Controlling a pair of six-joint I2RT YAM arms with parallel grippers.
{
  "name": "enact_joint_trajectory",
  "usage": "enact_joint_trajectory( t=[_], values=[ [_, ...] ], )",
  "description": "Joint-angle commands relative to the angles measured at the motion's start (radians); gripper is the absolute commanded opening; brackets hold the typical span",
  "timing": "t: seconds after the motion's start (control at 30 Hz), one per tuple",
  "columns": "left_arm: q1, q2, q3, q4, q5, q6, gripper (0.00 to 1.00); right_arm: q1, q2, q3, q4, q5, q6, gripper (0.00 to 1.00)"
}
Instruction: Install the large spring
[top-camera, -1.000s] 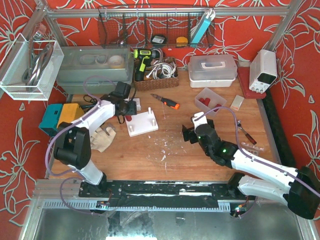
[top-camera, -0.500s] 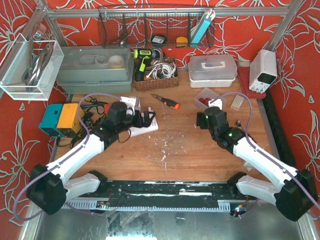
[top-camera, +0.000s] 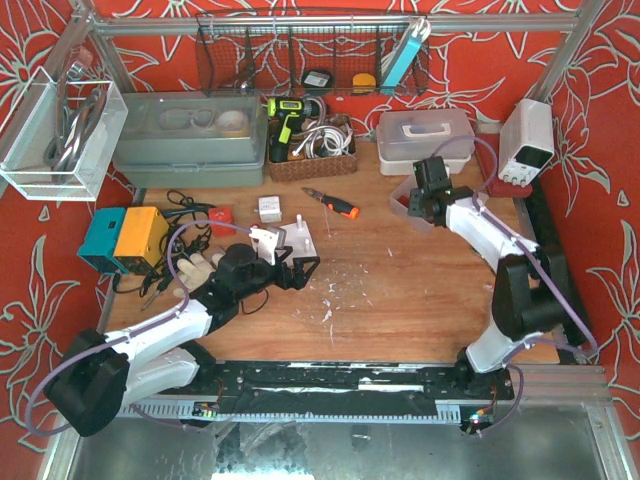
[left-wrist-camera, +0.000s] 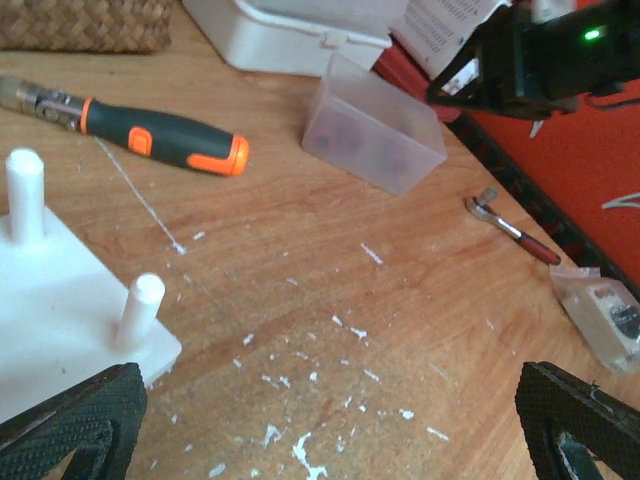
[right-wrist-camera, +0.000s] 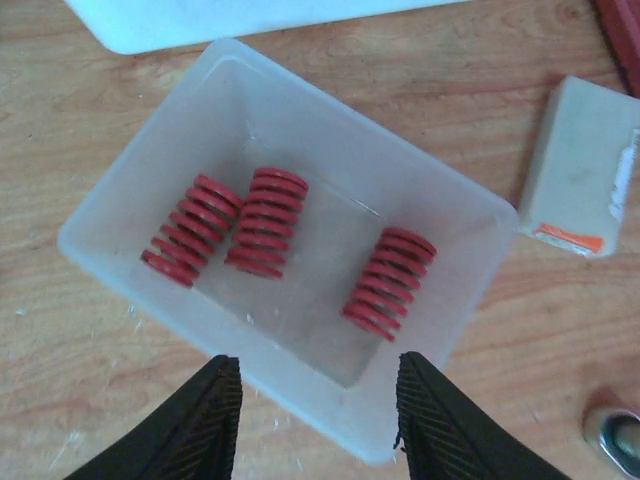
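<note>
Right end effector (right-wrist-camera: 318, 378) (spread, left end effector (left-wrist-camera: 330, 425) too) has swung over the spring bin (right-wrist-camera: 102, 238).

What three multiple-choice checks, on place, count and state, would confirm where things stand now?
1. Where does the right hand hover? A) above the bin B) above the peg block C) above the screwdriver
2. How many red springs lie in that bin? A) one B) three C) five
3. What state is the left hand in? A) shut on a spring B) shut, empty C) open, empty
Answers: 1 A, the bin fills the right wrist view; 2 B, three show there; 3 C, it gapes wide with nothing held.
</note>
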Motion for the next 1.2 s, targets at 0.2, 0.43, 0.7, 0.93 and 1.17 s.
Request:
enact_joint_trajectory(
  t=[0.2, 0.43, 0.7, 0.93, 1.17],
  values=[
    [-0.009, 0.005, 0.01, 0.109, -0.005, 0.034, 1.0, -0.084, 0.293, 0.301, -0.138, -0.188, -0.013, 0.46],
    [-0.011, 0.001, 0.011, 0.103, -0.019, 0.043, 1.0, -0.085, 0.395, 0.35, -0.121, -0.206, 0.003, 0.47],
    [-0.011, 0.006, 0.014, 0.097, -0.025, 0.047, 1.0, -0.085, 0.476, 0.394, -0.128, -0.144, -0.013, 0.48],
    [-0.011, 0.005, 0.015, 0.096, -0.027, 0.048, 1.0, -0.086, 0.554, 0.427, -0.133, -0.154, -0.014, 0.47],
    [-0.011, 0.012, 0.02, 0.09, -0.027, 0.048, 1.0, -0.086, 0.598, 0.45, -0.14, -0.143, -0.015, 0.42]
  ],
)
